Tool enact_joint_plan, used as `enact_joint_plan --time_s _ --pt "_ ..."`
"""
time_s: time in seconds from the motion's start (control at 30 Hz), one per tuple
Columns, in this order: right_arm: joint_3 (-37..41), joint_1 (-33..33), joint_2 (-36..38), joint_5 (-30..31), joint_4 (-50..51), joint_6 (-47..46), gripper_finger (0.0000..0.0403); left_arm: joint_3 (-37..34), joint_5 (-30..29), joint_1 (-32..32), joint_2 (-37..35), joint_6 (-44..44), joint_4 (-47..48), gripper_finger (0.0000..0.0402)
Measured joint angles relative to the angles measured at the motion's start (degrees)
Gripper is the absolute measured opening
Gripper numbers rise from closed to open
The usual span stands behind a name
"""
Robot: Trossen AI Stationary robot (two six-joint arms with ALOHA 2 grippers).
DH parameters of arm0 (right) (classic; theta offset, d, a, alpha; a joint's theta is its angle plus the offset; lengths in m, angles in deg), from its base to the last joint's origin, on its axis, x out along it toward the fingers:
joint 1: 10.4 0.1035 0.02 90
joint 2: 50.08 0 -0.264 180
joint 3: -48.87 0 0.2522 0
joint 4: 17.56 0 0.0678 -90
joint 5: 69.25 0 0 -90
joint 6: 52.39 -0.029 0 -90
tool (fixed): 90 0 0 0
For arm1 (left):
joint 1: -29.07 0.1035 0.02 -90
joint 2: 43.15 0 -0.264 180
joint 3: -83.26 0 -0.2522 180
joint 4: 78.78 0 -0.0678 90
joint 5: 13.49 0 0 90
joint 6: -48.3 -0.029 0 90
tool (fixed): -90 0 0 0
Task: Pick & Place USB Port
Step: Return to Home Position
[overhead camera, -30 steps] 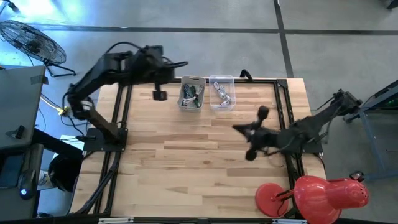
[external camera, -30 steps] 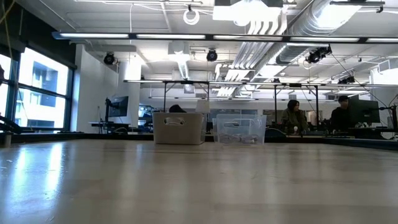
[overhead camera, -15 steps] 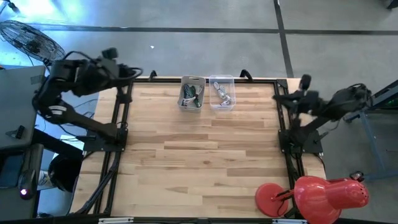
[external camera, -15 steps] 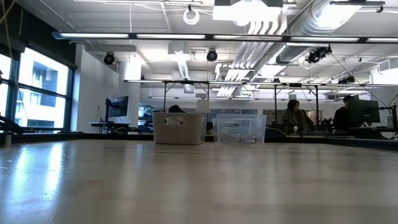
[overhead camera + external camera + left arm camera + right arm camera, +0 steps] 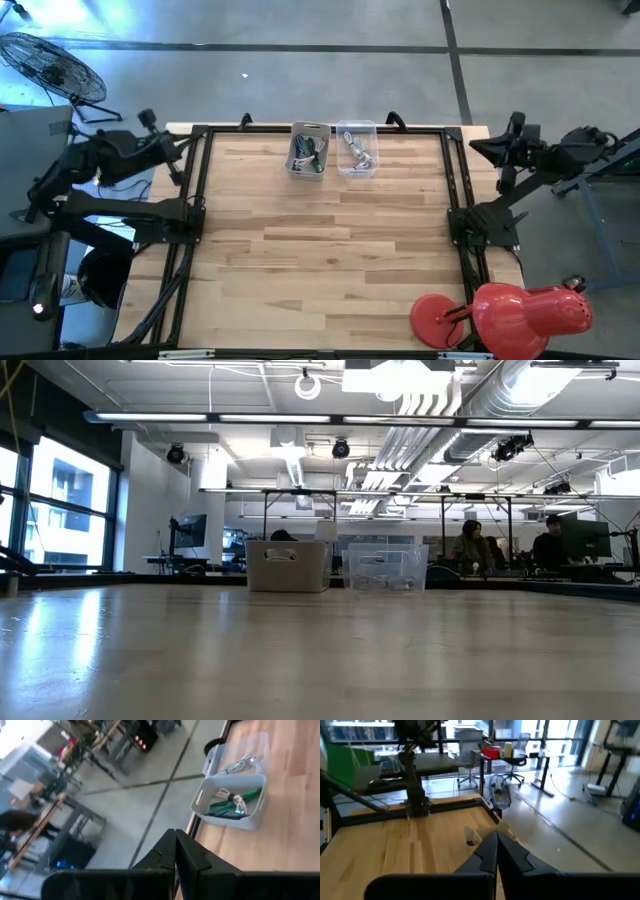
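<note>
- The left arm was raised at the far left of the high view, its forearm reaching toward the centre.
- The left gripper had its two dark fingers pressed together at the tips, holding nothing.
- The right arm was raised at the far right, mirroring the other and pointing inward.
- The right gripper likewise had its fingers closed tip to tip, holding nothing.

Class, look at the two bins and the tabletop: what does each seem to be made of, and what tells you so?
Gray bin: probably matte plastic; opaque walls with a moulded handle slot.
Transparent bin: likely clear plastic; its contents show through.
Tabletop: wood, seemingly sealed; jointed pale strips, and a sheen in the low view.
</note>
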Motion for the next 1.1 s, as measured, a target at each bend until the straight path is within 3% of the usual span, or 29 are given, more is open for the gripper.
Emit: enact_joint_plan --time_s 0.23,0.53,0.73,0.97,1.1 --pt "7.5 0.0 6.9 -0.2 1.6 -3.5 0.0000 -12.3 1.8 0.0 -7.5 -6.6 -9.6 0.0000" --pt "19.8 0.0 17.8 -3.8 -7.1 -0.5 0.0000 -13.8 5.0 0.0 -10.1 -4.7 -11.3 0.0000" --pt "26.2 -0.1 20.9 -7.5 -13.9 4.4 0.0000 -17.8 6.9 0.0 -17.6 -2.2 -14.7 0.0000" --pt "31.3 0.2 21.0 -12.8 -26.4 9.6 0.0000 -29.5 17.5 0.0 -26.8 -3.4 -26.3 0.0000" --pt "34.1 0.2 20.8 -14.2 -27.9 10.1 0.0000 -36.3 24.8 0.0 -30.3 -3.7 -32.1 0.0000"
